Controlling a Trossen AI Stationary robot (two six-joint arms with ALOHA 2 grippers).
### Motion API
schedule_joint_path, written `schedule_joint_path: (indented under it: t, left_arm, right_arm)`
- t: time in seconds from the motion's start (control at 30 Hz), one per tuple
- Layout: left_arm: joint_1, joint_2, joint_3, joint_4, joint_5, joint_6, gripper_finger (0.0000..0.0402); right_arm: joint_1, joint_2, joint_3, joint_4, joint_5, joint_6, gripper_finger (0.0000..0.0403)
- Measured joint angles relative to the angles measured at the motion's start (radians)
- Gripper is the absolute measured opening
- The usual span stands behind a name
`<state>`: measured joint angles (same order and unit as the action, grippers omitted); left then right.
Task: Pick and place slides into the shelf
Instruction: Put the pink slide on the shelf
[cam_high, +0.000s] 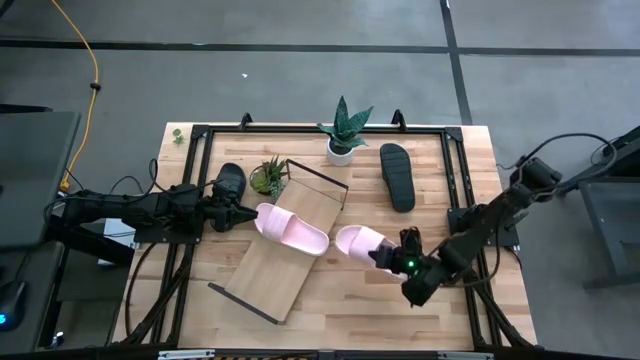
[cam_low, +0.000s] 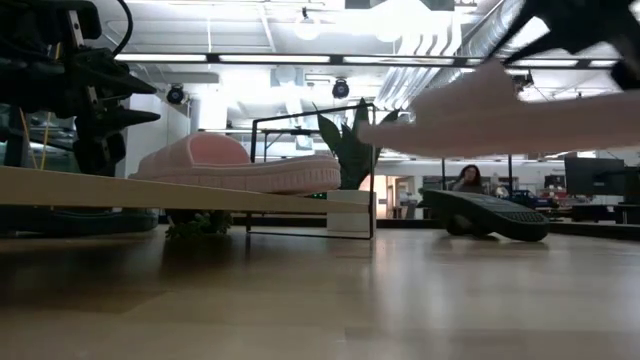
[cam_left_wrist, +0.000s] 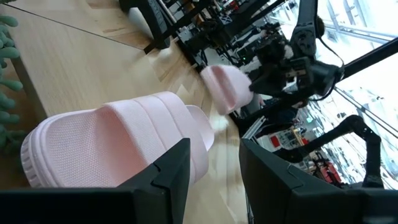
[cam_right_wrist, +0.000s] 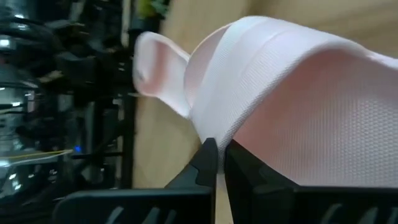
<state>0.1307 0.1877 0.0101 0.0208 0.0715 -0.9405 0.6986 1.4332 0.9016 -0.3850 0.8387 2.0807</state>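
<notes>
One slide (cam_high: 291, 229) on the shelf (cam_high: 279, 247), another slide (cam_high: 364, 243) just right of it

Bright overhead light, blurry fgnd.

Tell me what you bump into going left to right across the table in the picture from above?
Left gripper → pink slide on the shelf → pink slide in the right gripper → right gripper.
</notes>
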Motion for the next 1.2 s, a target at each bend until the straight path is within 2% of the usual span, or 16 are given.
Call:
schedule_joint_path:
  t: [0.1, 0.27, 0.57, 1.0, 1.2]
  left_arm:
    - [0.0, 0.0, 0.0, 0.0, 0.0, 0.0, 0.0127]
    - [0.0, 0.0, 0.0, 0.0, 0.0, 0.0, 0.0127]
    - [0.0, 0.0, 0.0, 0.0, 0.0, 0.0, 0.0127]
    - [0.0, 0.0, 0.0, 0.0, 0.003, 0.0, 0.0127]
    - [0.0, 0.0, 0.0, 0.0, 0.003, 0.001, 0.0127]
  right_arm:
    - [-0.056, -0.024, 0.0, 0.087, -0.016, -0.137, 0.0]
    - [-0.171, -0.047, 0.0, 0.192, -0.11, -0.35, 0.0]
    - [-0.344, -0.049, 0.0, 0.295, -0.289, -0.571, 0.0]
    - [-0.44, -0.046, 0.0, 0.454, -0.342, -0.657, 0.0]
    - [-0.458, 0.018, 0.0, 0.585, -0.36, -0.666, 0.0]
